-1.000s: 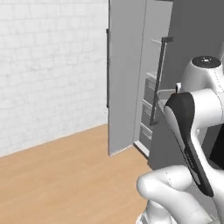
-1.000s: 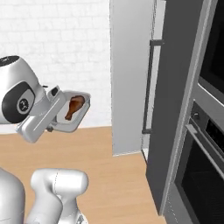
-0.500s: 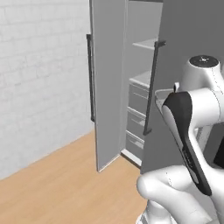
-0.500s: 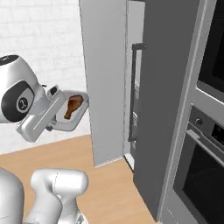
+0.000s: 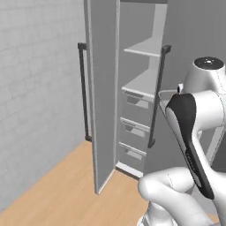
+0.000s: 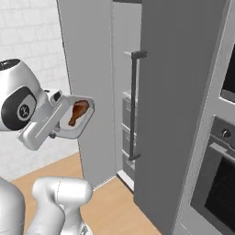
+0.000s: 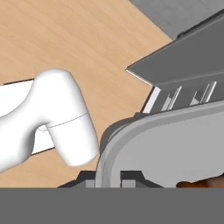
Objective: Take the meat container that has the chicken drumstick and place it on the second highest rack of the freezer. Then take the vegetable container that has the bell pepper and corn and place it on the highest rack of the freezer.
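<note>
Freezer [image 6: 92, 69] door ajar; end effector [image 7: 108, 177] apparently pinching meat container [image 6: 78, 120] rim, near door edge.

The robot's arm is built of smooth, glossy white shells with rounded, bulbous links. In the left base view a long black panel runs down one link, tapering toward its lower end, and a grey disc caps the joint above it. In the right base view a large round joint carries a dark grey circular face with a small pale marking at its centre, joined to a light grey boxy segment.
</note>
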### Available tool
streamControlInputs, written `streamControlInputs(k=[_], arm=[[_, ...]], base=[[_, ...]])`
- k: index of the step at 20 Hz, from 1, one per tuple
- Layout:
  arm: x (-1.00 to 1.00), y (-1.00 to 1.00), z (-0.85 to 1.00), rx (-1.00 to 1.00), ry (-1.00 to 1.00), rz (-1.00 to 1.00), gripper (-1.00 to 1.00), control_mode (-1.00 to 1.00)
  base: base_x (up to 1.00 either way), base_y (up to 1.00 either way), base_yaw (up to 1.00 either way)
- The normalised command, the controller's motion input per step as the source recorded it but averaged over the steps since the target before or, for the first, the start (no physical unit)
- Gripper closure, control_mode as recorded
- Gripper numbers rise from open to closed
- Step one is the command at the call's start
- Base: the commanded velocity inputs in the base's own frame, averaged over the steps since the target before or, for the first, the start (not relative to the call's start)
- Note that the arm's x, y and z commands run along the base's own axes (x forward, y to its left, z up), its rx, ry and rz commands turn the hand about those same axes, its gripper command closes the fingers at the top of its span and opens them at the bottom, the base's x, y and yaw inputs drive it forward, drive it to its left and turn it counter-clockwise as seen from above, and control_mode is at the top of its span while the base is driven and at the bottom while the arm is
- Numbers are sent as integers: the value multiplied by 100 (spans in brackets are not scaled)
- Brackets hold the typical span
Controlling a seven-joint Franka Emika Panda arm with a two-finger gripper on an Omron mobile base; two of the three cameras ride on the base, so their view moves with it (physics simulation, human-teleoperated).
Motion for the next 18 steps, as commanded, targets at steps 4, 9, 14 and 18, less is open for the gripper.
streamControlInputs(k=[4, 9, 14, 18], arm=[[0, 0, 0, 0, 0, 0, 100, 100], [0, 0, 0, 0, 0, 0, 100, 100], [0, 0, 0, 0, 0, 0, 100, 100], [0, 0, 0, 0, 0, 0, 100, 100]], base=[[52, 50, -19], [48, 27, -25], [54, 14, -19], [51, 2, -23]])
